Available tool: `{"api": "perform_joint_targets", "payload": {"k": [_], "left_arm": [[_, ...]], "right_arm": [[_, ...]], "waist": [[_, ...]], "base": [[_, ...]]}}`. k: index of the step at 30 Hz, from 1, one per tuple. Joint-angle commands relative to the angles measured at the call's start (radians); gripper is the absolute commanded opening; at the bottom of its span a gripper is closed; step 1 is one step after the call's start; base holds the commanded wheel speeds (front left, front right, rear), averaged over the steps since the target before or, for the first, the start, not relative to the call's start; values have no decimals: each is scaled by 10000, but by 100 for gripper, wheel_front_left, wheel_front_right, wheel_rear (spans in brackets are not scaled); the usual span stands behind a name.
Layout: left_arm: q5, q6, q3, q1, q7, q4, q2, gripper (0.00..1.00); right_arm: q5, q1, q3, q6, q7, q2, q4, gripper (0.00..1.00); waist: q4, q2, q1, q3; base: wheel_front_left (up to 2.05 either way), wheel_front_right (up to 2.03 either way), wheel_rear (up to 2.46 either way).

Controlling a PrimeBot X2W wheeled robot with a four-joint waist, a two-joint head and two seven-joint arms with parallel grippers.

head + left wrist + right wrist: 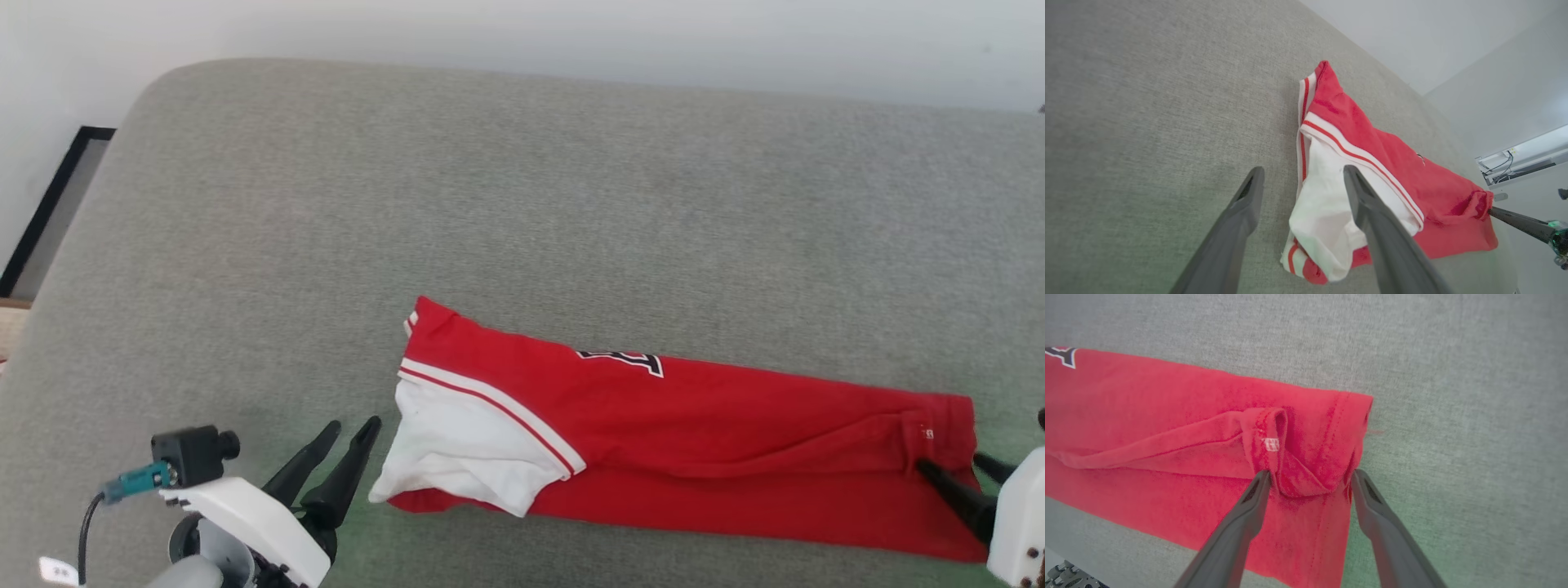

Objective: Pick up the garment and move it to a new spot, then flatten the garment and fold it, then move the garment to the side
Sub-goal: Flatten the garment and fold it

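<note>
Grey cushion [522, 204] beneath both. Garment [694, 425] folded into a long strip, reaching from left gripper [355, 423] to right gripper [1308, 473]. Left gripper spread wide, empty, just beside the white end, not touching. Right gripper spread wide too, straddling a loose red hem fold, gripping nothing.

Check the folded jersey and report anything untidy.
The jersey is a long strip, but its white panel at the left end is crumpled and spills past the fold. At the right end, the hem is bunched into a loose pucker between the open fingers of the right gripper.
</note>
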Motion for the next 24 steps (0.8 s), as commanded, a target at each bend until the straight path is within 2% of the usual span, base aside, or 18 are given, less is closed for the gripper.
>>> {"api": "perform_joint_targets", "payload": {"k": [1, 7, 10, 16, 22, 23, 24], "left_arm": [[201, -8, 182, 236, -44, 72, -141, 100], [1391, -10, 1838, 975, -48, 776, -1164, 100], [2374, -16, 2775, 1213, -47, 1023, -1605, 100], [5618, 281, 5133, 1822, -48, 710, -2612, 100], [9207, 481, 6613, 2529, -49, -53, -3474, 100], [10261, 565, 6924, 2684, -49, -296, -3647, 100], [10639, 559, 7082, 2770, -49, -395, -3807, 100]], "right_arm": [[65, 124, -51, -4, 87, 178, 58, 100], [97, 156, -636, -4, 683, 599, 694, 100], [258, 182, -888, -4, 1075, 824, 991, 100], [157, 101, -1075, -4, 1540, 1087, 1325, 100], [31, -5, -1191, -4, 1725, 1256, 1472, 100], [-26, -62, -1264, -4, 1765, 1301, 1536, 100], [-57, -102, -1296, -5, 1783, 1321, 1568, 100]], "waist": [[96, -1, 0, -46], [396, -1, 0, -217], [500, -1, 0, -299], [594, -1, 0, -349], [584, -1, 0, -331], [572, -1, 0, -318], [572, -1, 0, -316]], "base": [[0, 0, 0], [0, 0, 0], [0, 0, 0], [0, 0, 0], [0, 0, 0], [0, 0, 0], [0, 0, 0]]}}
